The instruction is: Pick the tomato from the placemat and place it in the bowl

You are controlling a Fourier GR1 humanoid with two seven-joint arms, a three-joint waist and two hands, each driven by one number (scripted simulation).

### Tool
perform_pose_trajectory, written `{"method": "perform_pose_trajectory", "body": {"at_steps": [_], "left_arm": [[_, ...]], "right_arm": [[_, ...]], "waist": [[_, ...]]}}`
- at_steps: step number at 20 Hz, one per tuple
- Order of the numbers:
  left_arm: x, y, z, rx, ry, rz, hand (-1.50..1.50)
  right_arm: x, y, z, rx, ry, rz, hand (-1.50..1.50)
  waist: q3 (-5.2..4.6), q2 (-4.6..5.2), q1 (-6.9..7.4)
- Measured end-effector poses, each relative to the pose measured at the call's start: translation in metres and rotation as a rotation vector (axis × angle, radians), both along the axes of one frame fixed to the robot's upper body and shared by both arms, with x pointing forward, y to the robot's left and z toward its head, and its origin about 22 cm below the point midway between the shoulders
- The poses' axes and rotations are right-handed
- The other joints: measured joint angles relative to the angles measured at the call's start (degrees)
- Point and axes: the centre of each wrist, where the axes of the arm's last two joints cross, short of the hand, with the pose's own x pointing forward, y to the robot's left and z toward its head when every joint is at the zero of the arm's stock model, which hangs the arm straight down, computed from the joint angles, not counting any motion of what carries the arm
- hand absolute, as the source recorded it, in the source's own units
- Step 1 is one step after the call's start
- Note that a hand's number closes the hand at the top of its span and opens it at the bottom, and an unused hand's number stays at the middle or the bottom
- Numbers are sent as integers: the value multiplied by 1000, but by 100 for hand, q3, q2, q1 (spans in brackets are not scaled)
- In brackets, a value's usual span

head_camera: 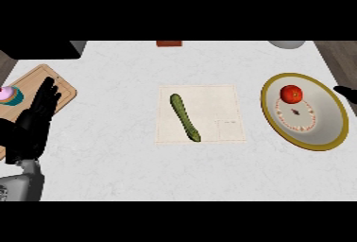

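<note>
**Status.** The tomato (pixel 291 93) lies inside the bowl (pixel 326 126), in its upper left part, at the right of the frame. Placement is judged complete.

**Step in hand.** Clear the right hand (pixel 346 94). Only a dark sliver of it shows at the right edge, just beside the bowl's rim, and whether it is apart or closed cannot be told. Move it outward without brushing the rim, so the bowl does not shift and the tomato does not roll.

**Left hand.** The left hand (pixel 31 124) rests at the left edge, fingers straight, holding nothing.

**Contents.** The bowl holds the tomato. The placemat (pixel 216 101), at the centre of the surface (pixel 118 156), carries a cucumber (pixel 185 118).
</note>
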Motion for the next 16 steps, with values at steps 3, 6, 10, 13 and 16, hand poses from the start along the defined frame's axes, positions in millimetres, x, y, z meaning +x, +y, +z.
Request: {"method": "perform_pose_trajectory", "body": {"at_steps": [3, 6, 10, 13, 16], "left_arm": [[0, 1, 4, -1, -4, 2, 0], [0, 2, 1, 5, -6, 1, 0], [2, 3, 5, 1, -4, 4, 0], [0, 3, 8, 0, -5, -2, 0], [2, 3, 6, 2, -7, 0, 0]], "right_arm": [[-35, -33, -2, 43, -28, -10, -150], [-72, -62, -5, 71, -42, -5, -150], [-122, -92, -11, 114, -75, 11, -150], [-155, -108, -12, 151, -99, 47, -150], [-178, -116, -15, 168, -133, 78, -150]], "waist": [[-4, -2, -11], [-6, 5, -11], [-6, 8, -6], [-6, 8, 7], [-7, 13, 22]]}}
